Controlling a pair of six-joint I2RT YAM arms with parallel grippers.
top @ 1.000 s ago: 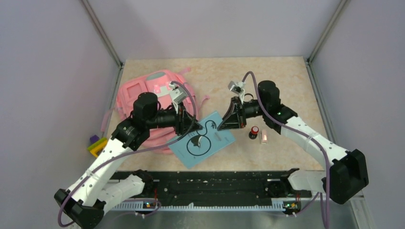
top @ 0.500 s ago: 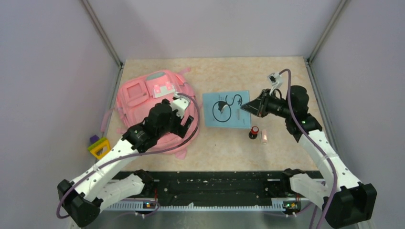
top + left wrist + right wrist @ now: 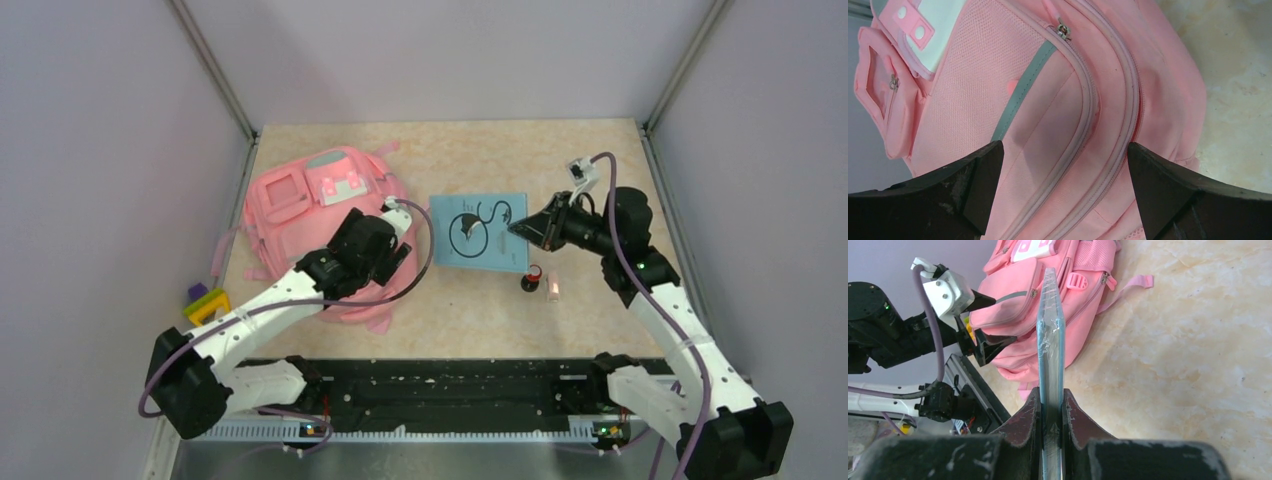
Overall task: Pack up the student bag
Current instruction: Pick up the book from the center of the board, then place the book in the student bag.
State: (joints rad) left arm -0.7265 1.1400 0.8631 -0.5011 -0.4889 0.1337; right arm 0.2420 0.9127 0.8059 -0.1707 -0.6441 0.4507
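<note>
The student bag (image 3: 300,205), pink with grey-green stripes, lies flat at the table's left. My left gripper (image 3: 388,256) hovers open over its lower right part. In the left wrist view the bag's zips (image 3: 1083,115) run between the two dark fingers (image 3: 968,185), and nothing is between them. My right gripper (image 3: 522,228) is shut on the right edge of a thin blue booklet (image 3: 478,232) with a black drawing, held just right of the bag. In the right wrist view the booklet (image 3: 1050,325) shows edge-on, clamped in the gripper (image 3: 1051,405), with the bag (image 3: 1018,305) beyond it.
A small black thing with a red cap (image 3: 531,277) and a pale pink stick (image 3: 551,288) lie just below the booklet. A yellow and purple block (image 3: 205,303) sits at the table's left edge. Grey walls enclose three sides; a black rail (image 3: 450,385) runs along the front.
The left gripper opened, let go of the booklet and drew back over the bag. The right gripper carried the booklet right and away from the front, then stayed nearly still.
</note>
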